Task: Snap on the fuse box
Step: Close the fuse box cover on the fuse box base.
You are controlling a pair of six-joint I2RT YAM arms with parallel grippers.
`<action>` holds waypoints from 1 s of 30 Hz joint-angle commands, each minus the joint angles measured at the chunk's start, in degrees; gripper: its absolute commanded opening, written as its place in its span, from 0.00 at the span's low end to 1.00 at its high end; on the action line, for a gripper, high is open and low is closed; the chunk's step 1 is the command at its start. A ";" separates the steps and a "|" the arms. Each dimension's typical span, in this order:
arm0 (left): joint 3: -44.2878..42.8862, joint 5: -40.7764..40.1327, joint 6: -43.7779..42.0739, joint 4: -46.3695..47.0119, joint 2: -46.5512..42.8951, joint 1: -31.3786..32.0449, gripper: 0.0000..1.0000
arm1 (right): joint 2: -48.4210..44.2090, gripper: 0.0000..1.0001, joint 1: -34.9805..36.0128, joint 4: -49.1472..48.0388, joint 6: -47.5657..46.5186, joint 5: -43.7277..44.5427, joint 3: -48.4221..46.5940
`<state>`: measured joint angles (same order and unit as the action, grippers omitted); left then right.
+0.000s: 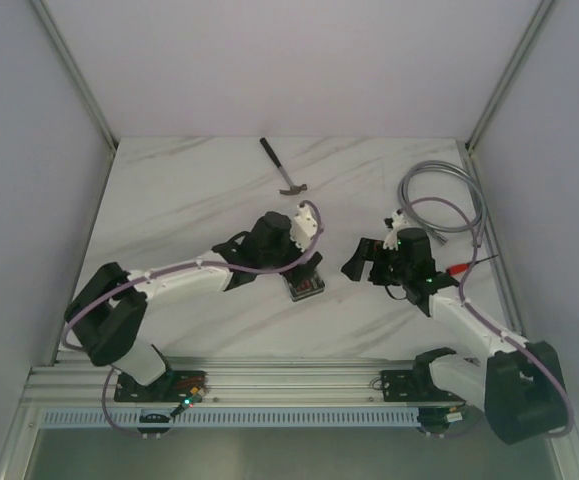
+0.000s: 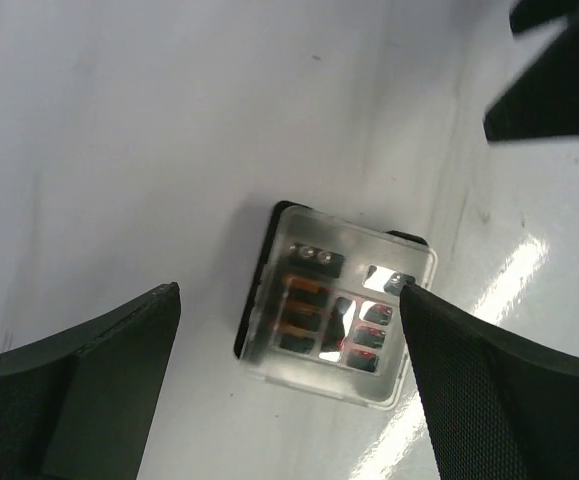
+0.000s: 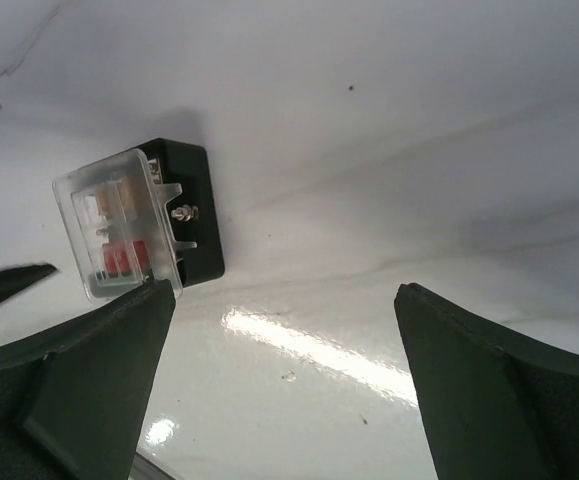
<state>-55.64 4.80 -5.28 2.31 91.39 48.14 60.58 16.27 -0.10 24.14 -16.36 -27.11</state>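
The fuse box (image 1: 305, 286) is a small black square box on the white table between the two arms. A clear cover (image 2: 369, 375) lies over its red and orange fuses, and the black base (image 2: 252, 300) shows along the cover's left edge. I cannot tell whether the cover is seated. My left gripper (image 1: 274, 272) is open and hovers over the box; in the left wrist view (image 2: 289, 360) its right finger (image 2: 489, 380) is near the box's right edge. My right gripper (image 1: 366, 265) is open and empty to the right of the box (image 3: 194, 210), which shows beyond its left finger (image 3: 89, 370).
A hammer (image 1: 285, 168) lies at the back centre. A coiled grey cable (image 1: 449, 195) and a red-handled tool (image 1: 459, 268) lie at the right, behind the right arm. Enclosure walls stand on three sides and an aluminium rail (image 1: 299, 385) runs along the front.
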 commanded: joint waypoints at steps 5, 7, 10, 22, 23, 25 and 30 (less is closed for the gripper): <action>8.74 -9.69 31.77 3.76 -8.94 -1.71 0.91 | 10.03 0.96 4.50 -6.53 -2.06 -6.16 -6.29; 11.41 -9.70 35.96 3.69 -9.90 -1.73 0.90 | 12.68 0.94 5.56 -7.64 -2.08 -7.54 -7.42; 13.87 -10.18 39.81 3.74 -11.97 -1.99 0.90 | 16.46 0.92 6.75 -9.50 -2.10 -8.60 -9.16; 12.29 -6.16 44.44 7.60 -3.01 -6.15 0.82 | 27.28 0.78 7.97 -12.51 -2.48 -11.68 -15.28; 12.24 -6.01 44.47 7.60 -2.65 -6.54 0.81 | 29.07 0.77 7.98 -12.93 -2.58 -12.06 -15.65; 12.22 -5.28 44.54 7.85 -2.02 -7.47 0.78 | 30.53 0.75 7.98 -13.15 -2.76 -12.63 -16.30; 11.12 -3.05 44.57 8.33 0.34 -8.32 0.73 | 33.42 0.63 8.07 -13.60 -2.28 -14.74 -17.64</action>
<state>-42.70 -0.56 38.76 9.08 89.49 40.40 92.29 24.01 -11.92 22.39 -28.08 -42.65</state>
